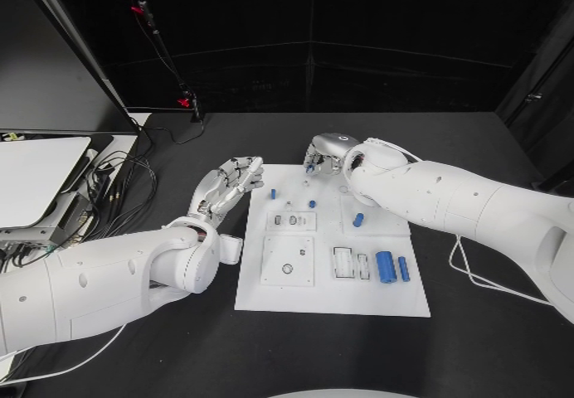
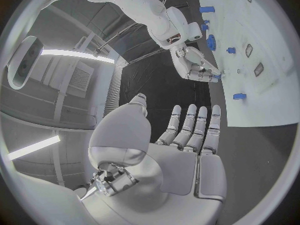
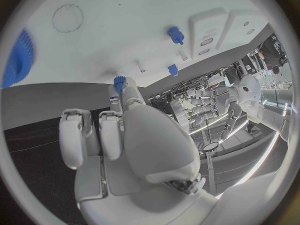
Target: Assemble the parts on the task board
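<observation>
Head view: task board (image 1: 332,298) holds several loose blue parts (image 1: 385,266) toward 4 o'clock, so assembly looks barely begun. Right hand (image 1: 332,154) pinches a small blue part (image 3: 119,80) at the board's 12 o'clock edge; left hand (image 1: 230,186) spread, holding nothing.

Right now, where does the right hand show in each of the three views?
Head view: right hand at the task board's far edge, touching a small blue part.
Left wrist view: right hand beside the board.
Right wrist view: right hand mid-circle, fingertip at the blue part.
Shared landmark: the task board.
</observation>
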### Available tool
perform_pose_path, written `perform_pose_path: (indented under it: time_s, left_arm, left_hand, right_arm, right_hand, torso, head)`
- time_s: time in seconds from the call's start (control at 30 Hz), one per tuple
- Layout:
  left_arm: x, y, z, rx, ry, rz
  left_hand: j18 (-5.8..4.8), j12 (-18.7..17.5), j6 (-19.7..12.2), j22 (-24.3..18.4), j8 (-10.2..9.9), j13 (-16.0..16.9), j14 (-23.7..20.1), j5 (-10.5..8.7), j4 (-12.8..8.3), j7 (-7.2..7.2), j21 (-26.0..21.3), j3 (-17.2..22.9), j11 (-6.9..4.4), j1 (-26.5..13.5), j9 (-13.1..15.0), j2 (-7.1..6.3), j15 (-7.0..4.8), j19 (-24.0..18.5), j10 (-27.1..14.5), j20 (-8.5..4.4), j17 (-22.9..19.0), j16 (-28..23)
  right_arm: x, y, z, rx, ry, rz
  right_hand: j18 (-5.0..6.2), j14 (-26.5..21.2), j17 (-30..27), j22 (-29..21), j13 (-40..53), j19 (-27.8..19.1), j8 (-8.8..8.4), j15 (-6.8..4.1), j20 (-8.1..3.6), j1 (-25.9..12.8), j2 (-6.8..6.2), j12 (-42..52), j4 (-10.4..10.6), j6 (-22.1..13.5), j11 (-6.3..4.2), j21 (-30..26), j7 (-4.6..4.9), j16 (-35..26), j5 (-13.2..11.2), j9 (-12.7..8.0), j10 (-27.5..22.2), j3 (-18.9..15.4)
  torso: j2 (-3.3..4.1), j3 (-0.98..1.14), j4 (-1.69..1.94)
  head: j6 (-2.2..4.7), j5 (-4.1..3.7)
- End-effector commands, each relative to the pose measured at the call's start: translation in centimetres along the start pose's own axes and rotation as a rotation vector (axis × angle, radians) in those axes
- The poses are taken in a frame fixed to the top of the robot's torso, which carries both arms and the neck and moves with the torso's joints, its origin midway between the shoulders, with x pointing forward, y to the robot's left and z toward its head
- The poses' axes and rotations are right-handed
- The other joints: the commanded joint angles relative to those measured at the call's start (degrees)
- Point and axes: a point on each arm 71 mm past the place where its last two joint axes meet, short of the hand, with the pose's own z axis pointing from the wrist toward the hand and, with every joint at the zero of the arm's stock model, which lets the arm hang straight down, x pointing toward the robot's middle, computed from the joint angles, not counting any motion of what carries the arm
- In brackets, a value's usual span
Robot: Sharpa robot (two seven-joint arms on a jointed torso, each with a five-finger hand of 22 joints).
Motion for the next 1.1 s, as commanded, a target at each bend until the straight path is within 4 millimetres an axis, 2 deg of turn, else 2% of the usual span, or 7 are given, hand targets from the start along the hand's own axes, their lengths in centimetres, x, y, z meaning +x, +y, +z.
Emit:
perform_pose_path:
  time_s: [0.03,0.4,0.57,0.77,0.87,0.97,1.1]
  left_arm:
    - [0.1,-1.8,-0.1,0.240,0.013,-0.005]
    - [0.2,-1.8,-0.2,0.238,0.015,-0.007]
    - [0.2,-1.8,-0.2,0.236,0.014,-0.007]
    - [0.1,-1.8,-0.1,0.236,0.014,-0.006]
    - [0.1,-1.8,-0.1,0.235,0.013,-0.006]
    - [0.1,-1.8,-0.2,0.235,0.013,-0.006]
    - [-0.1,-1.8,-0.2,0.234,0.011,-0.004]
  left_hand:
    - [0.65,-0.32,0.55,-0.07,-0.42,-0.02,0.10,0.45,0.10,8.88,0.20,-0.42,0.02,0.15,-0.03,0.32,0.13,-0.31,0.50,-0.03,0.05,-0.37]
    - [0.65,-0.31,0.56,-0.08,-0.43,-0.01,0.11,0.52,0.10,8.88,0.20,-0.44,0.02,0.20,-0.02,0.37,0.13,-0.32,0.52,-0.03,0.05,-0.36]
    - [0.65,-0.31,0.56,-0.08,-0.43,-0.01,0.11,0.52,0.10,8.88,0.20,-0.44,0.02,0.20,-0.02,0.37,0.13,-0.32,0.52,-0.03,0.05,-0.36]
    - [0.64,-0.31,0.57,-0.09,-0.44,-0.01,0.12,0.60,0.10,8.88,0.21,-0.46,0.02,0.25,-0.02,0.42,0.13,-0.34,0.55,-0.03,0.05,-0.36]
    - [0.64,-0.31,0.57,-0.09,-0.44,-0.01,0.12,0.60,0.10,8.88,0.21,-0.46,0.02,0.25,-0.02,0.42,0.13,-0.34,0.55,-0.03,0.05,-0.36]
    - [0.64,-0.31,0.57,-0.09,-0.44,-0.01,0.12,0.60,0.10,8.88,0.21,-0.46,0.02,0.25,-0.02,0.42,0.13,-0.34,0.55,-0.03,0.05,-0.36]
    - [0.64,-0.30,0.57,-0.08,-0.45,-0.01,0.12,0.64,0.09,8.88,0.22,-0.48,0.02,0.28,-0.02,0.44,0.12,-0.33,0.56,-0.03,0.05,-0.36]
  right_arm:
    - [0.1,0.2,0.1,-0.001,0.011,-0.004]
    - [0.4,0.0,0.2,0.029,0.043,-0.005]
    - [0.3,0.1,0.1,0.013,0.028,-0.004]
    - [-0.2,0.3,-0.1,-0.010,-0.043,0.006]
    - [-0.8,0.2,-0.4,-0.021,-0.115,0.031]
    - [-1.6,-0.3,-1.0,-0.025,-0.212,0.109]
    - [-2.7,-1.5,-2.6,-0.014,-0.330,0.269]
  right_hand:
    - [0.24,3.16,-0.08,9.09,0.05,1.88,-0.38,0.09,-0.05,0.27,-0.56,-0.36,0.28,-0.43,0.18,-0.07,0.20,-0.24,0.24,-0.07,-0.10,0.11]
    - [0.34,3.03,-0.70,8.64,0.00,1.55,-2.17,0.71,0.43,-0.08,-1.62,-0.82,1.24,-2.48,0.97,-0.32,0.27,-0.42,0.22,-0.19,-3.40,0.25]
    - [1.02,2.24,-4.15,5.96,0.11,-0.32,-3.91,1.43,1.10,-2.65,-3.58,-0.69,2.69,-5.69,1.93,-1.64,-0.95,-1.36,0.15,-0.23,-6.69,-1.12]
    - [1.81,1.31,-8.01,2.87,0.27,-2.32,-3.91,1.85,1.58,-8.83,-6.51,-0.46,4.90,-11.04,2.40,-3.38,-1.65,-2.71,0.13,-0.15,-10.19,-3.01]
    - [1.96,1.20,-8.66,2.15,0.34,-2.69,-3.76,1.80,1.66,-10.55,-7.47,-0.27,5.44,-11.58,2.44,-3.82,-1.34,-2.99,0.12,-0.03,-10.53,-2.46]
    - [1.98,1.31,-8.41,2.08,0.44,-2.62,-3.66,1.76,1.62,-11.17,-7.45,0.08,5.35,-11.81,2.34,-3.91,-0.61,-2.98,0.12,0.05,-10.27,-1.40]
    - [2.09,1.27,-9.02,1.58,0.58,-2.78,-3.01,1.49,1.38,-11.46,-6.77,0.93,4.94,-10.54,2.02,-4.22,1.93,-3.22,0.14,0.39,-9.07,-0.36]
  torso:
    - [-0.01,-0.03,-0.03]
    - [-0.01,0.01,0.00]
    - [-0.04,0.00,-0.06]
    - [-0.06,-0.01,-0.08]
    - [-0.09,0.02,-0.10]
    - [-0.09,0.03,-0.08]
    - [-0.23,0.00,-0.28]
  head:
    - [-0.07,0.06]
    - [-0.12,0.00]
    - [-0.13,0.03]
    - [-0.13,0.00]
    - [-0.11,-0.04]
    - [0.13,-0.18]
    - [0.70,-0.40]
